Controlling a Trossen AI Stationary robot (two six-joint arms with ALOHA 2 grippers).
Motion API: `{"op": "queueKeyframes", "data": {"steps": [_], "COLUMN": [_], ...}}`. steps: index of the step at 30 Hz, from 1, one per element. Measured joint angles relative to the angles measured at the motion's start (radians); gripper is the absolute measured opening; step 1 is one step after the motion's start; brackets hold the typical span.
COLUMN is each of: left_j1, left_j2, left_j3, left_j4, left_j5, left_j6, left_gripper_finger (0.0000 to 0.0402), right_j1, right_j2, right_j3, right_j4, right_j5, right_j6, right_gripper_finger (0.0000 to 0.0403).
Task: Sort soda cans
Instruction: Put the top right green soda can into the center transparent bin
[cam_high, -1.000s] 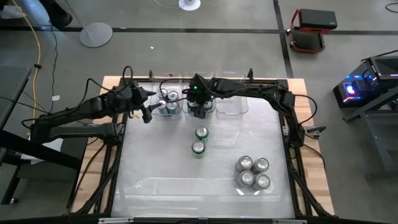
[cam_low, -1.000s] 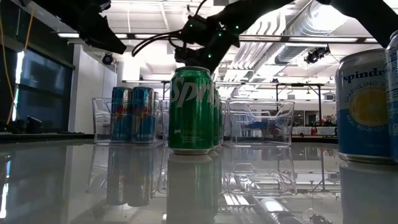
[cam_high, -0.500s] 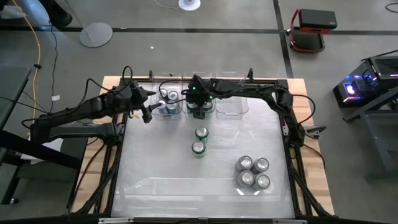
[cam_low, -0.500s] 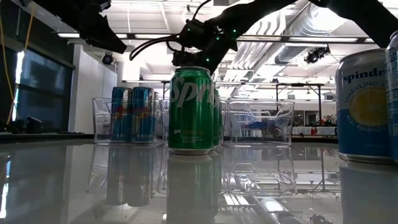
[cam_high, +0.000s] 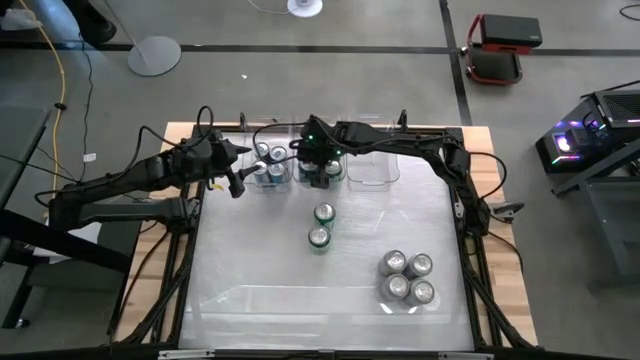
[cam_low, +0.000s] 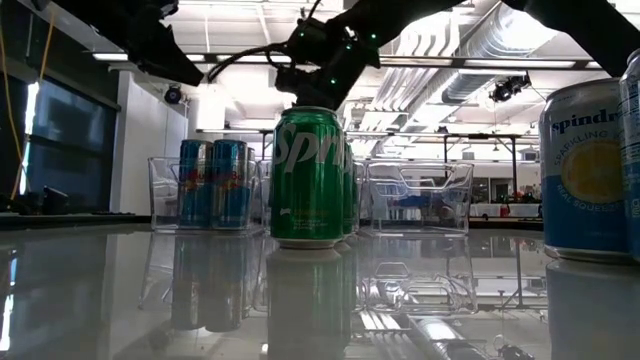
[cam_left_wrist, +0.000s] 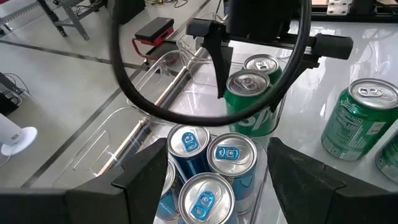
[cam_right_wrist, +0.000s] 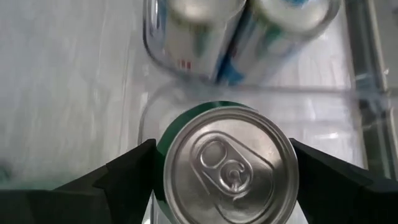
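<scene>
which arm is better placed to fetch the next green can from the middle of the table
Right, probably. The right tool stands open above a green can already in the middle bin, with the two loose green cans just in front of that bin. The left tool hovers at the bin of blue cans, farther off.

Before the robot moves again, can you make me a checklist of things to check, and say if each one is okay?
1. Right pincer open: ok, its fingers stand apart on both sides of the green can.
2. Green can inside the middle bin: ok, the bin's clear wall shows around it.
3. Green can standing upright: ok, its silver top faces up.
4. Blue cans in the left bin: ok, they stand together there.
5. Left pincer out of the way: ok, it hovers open above the blue cans, holding nothing.
6. All cans sorted: not ok, two green cans and four silver cans are on the table.
</scene>
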Motion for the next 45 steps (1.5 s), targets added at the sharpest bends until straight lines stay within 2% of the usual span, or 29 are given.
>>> {"op": "queueKeyframes", "data": {"steps": [8, 23, 31, 36, 45], "left_j1": [0.0, 0.0, 0.0, 0.0, 0.0], "left_j2": [0.0, 0.0, 0.0, 0.0, 0.0], "left_j3": [0.0, 0.0, 0.0, 0.0, 0.0], "left_j4": [0.0, 0.0, 0.0, 0.0, 0.0], "left_j5": [0.0, 0.0, 0.0, 0.0, 0.0], "left_j6": [-0.001, 0.0, 0.0, -0.001, -0.001], "left_gripper_finger": [0.0254, 0.0254, 0.0254, 0.0254, 0.0254], "right_j1": [-0.002, -0.017, -0.018, -0.01, -0.012], "right_j2": [0.036, 0.072, 0.073, 0.08, 0.08], "right_j3": [0.002, 0.005, 0.003, -0.002, -0.003], "right_j4": [-0.058, -0.054, -0.056, -0.094, -0.103], "right_j5": [0.013, -0.092, -0.098, -0.008, -0.016], "right_j6": [0.063, 0.076, 0.062, 0.039, -0.031], "right_gripper_finger": [0.0319, 0.0319, 0.0323, 0.034, 0.0341]}}
